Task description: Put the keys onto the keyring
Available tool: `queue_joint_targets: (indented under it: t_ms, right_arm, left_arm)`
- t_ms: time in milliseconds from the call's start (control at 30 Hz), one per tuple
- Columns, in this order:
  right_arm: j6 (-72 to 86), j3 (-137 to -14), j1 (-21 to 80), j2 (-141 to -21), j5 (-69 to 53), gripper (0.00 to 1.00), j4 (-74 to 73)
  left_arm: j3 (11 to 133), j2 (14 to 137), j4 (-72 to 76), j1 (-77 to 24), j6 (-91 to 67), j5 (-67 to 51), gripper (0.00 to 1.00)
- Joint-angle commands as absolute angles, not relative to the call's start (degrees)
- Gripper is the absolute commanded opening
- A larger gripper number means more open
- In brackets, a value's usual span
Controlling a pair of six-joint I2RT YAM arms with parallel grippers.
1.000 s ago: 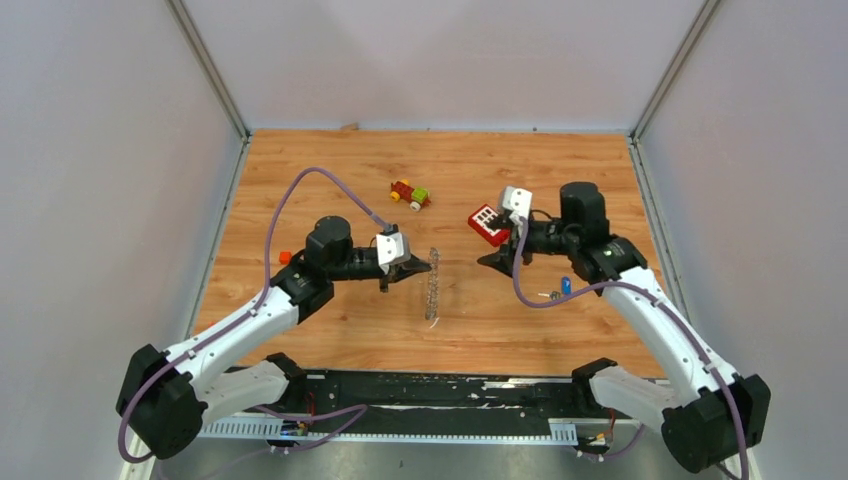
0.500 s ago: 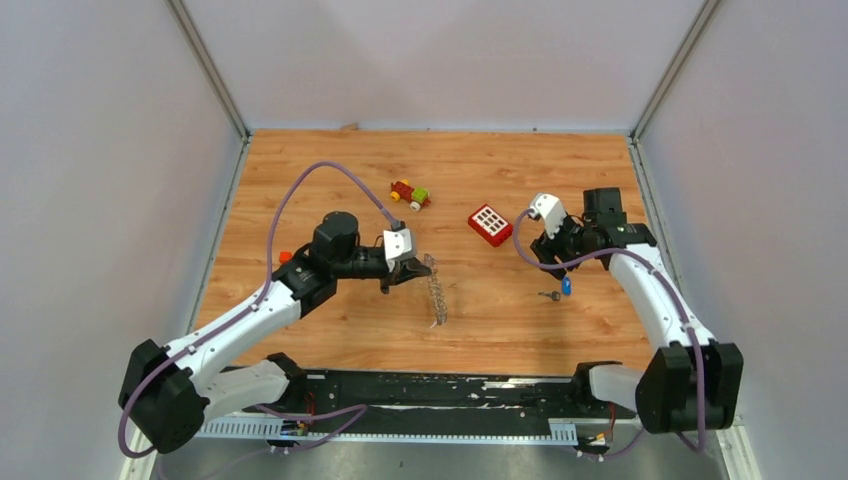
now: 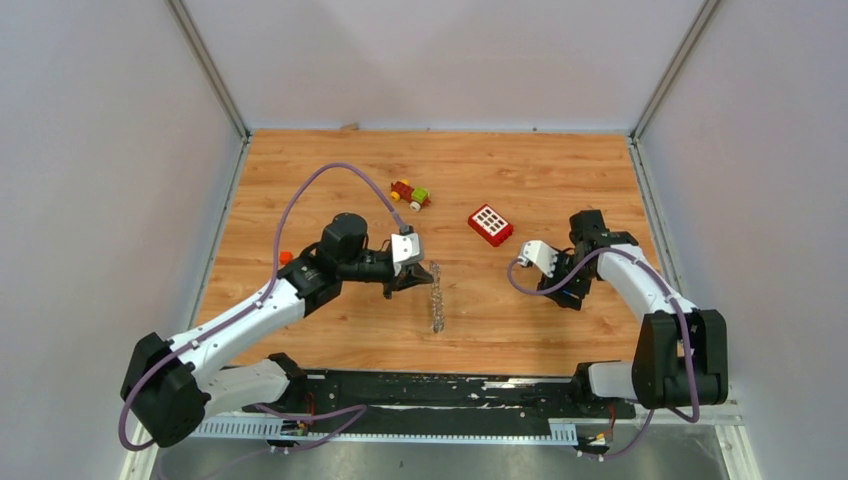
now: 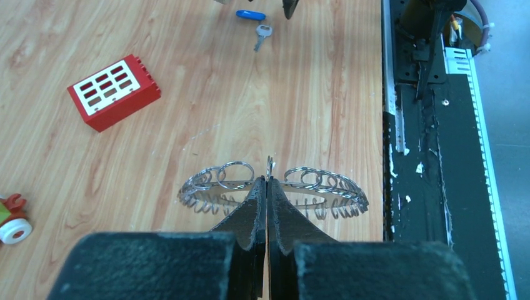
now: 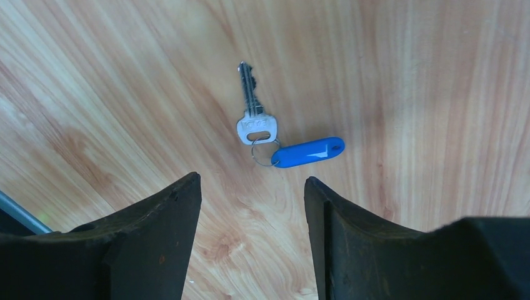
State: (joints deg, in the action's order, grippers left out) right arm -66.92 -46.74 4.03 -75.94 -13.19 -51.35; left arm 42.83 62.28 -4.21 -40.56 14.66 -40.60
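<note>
My left gripper is shut on the rim of the keyring, a large metal ring fringed with small wire loops, and holds it edge-up above the table; the left wrist view shows it closely. The keys, a small silver key linked to a blue tag, lie flat on the wood. My right gripper is open and points down just above them, with neither finger touching. In the top view the right gripper hides them. The left wrist view shows the key and tag far off.
A red block with white squares lies left of and behind the right gripper. A small red-yellow-green toy sits further back. The black base rail runs along the near edge, and grey walls enclose the table.
My right arm swung from beside the red block to the right and down over the keys, covering them in the top view. My left gripper stayed almost still with the keyring.
</note>
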Motion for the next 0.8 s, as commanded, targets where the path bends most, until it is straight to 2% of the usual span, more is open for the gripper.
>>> queue_joint_targets:
  t_ms: [0, 200, 500, 633, 767]
  right_arm:
    - [-74.5, -45.4, 3.9, -75.7, -10.7, 0.62, -49.8]
    - [-75.9, -43.4, 4.1, -76.5, -9.6, 0.60, -45.4]
    - [-77.7, -40.6, 4.4, -78.7, -9.5, 0.50, -40.4]
    - [-78.0, -39.7, 4.5, -79.2, -9.6, 0.41, -38.6]
    - [-77.6, -39.8, 4.5, -79.5, -10.0, 0.26, -38.3]
  left_arm:
    - [45.8, 62.5, -3.3, -41.0, 15.6, -41.1, 0.00]
    - [45.8, 62.7, -3.8, -41.0, 16.1, -41.4, 0.00]
    - [45.9, 62.8, -3.9, -41.0, 16.2, -41.4, 0.00]
    - [45.9, 63.0, -4.0, -41.0, 16.4, -41.3, 0.00]
    - [46.0, 63.1, -4.1, -41.0, 16.4, -41.4, 0.00]
